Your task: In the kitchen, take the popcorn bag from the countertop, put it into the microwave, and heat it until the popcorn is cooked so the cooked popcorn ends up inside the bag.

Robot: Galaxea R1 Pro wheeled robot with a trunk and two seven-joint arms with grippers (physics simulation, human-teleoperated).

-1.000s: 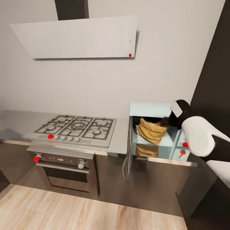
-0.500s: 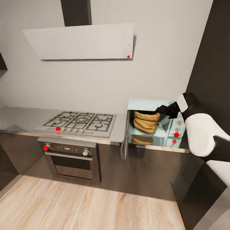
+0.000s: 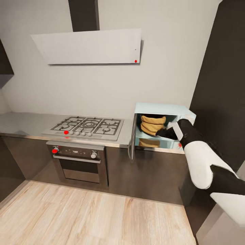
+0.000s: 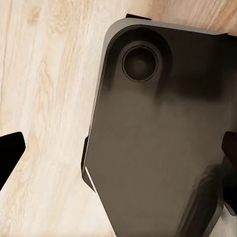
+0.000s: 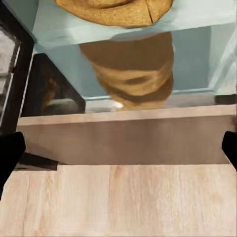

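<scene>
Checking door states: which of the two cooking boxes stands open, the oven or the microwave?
The mint-blue microwave: its door swings left, showing the popcorn bag. The dark oven is shut.

One popcorn bag [image 3: 152,124], one microwave [image 3: 163,109], one hob [image 3: 87,126], one oven [image 3: 80,163], one hood [image 3: 89,46].

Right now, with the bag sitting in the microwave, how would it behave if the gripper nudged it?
The bag looks like crumpled paper with ringed folds, so it would probably dent rather than resist. It stands upright, nearly filling the microwave cavity, so a nudge may tip it against a wall. It probably slides easily: the cavity floor looks smooth.
</scene>
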